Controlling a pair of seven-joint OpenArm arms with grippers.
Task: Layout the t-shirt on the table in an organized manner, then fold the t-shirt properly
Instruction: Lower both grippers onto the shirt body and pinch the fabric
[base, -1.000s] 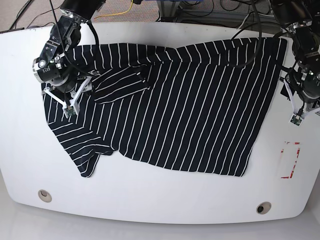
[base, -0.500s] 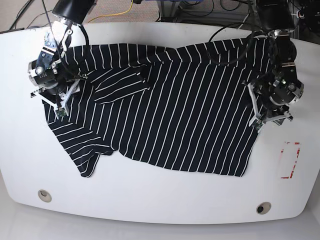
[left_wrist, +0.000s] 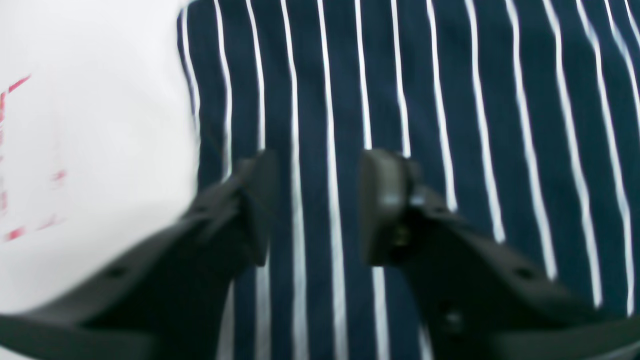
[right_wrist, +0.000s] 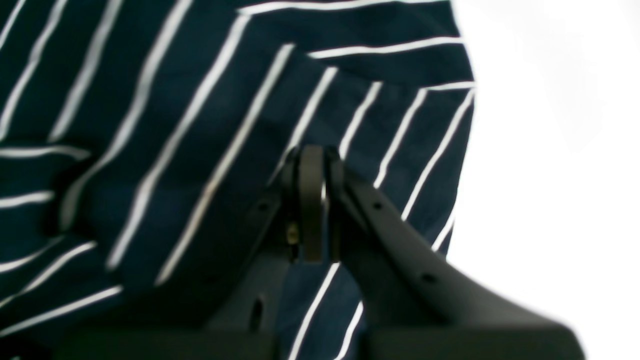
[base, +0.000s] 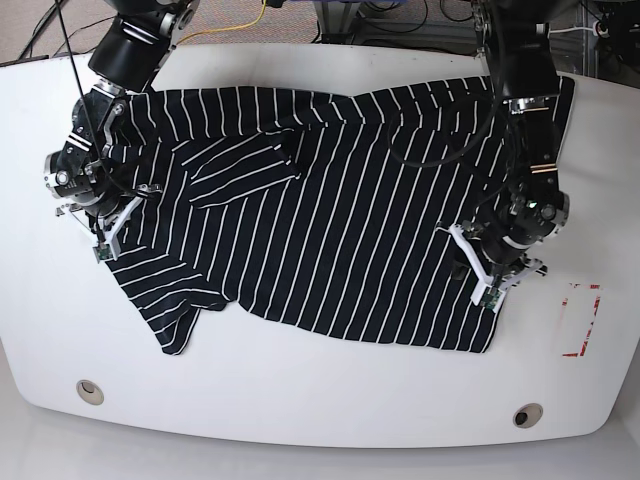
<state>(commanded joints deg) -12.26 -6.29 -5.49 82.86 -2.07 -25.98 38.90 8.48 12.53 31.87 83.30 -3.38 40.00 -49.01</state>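
Tabletop (base: 320, 415), white and glossy with rounded corners, fills the base view. Two small round metal holes sit near its front edge, one to the left (base: 89, 391) and one to the right (base: 527, 415), and a red rectangular mark (base: 580, 320) lies by the right side.

Spread across most of it is the shirt (base: 350, 230), black with thin white stripes. It lies mostly flat, though one sleeve is folded over onto the body near the upper left, and a corner trails toward the front left.

The left arm reaches down over the shirt's right part, close to its side edge and near the red mark. Its gripper (left_wrist: 317, 205) has the fingers (left_wrist: 382, 200) parted, with striped cloth showing in the gap; nothing is held between them.

The right arm stands over the shirt's left edge. Its gripper (right_wrist: 312, 200) has the fingers pressed together above the cloth; whether any fabric is pinched between them cannot be told, as the wrist view is blurred.
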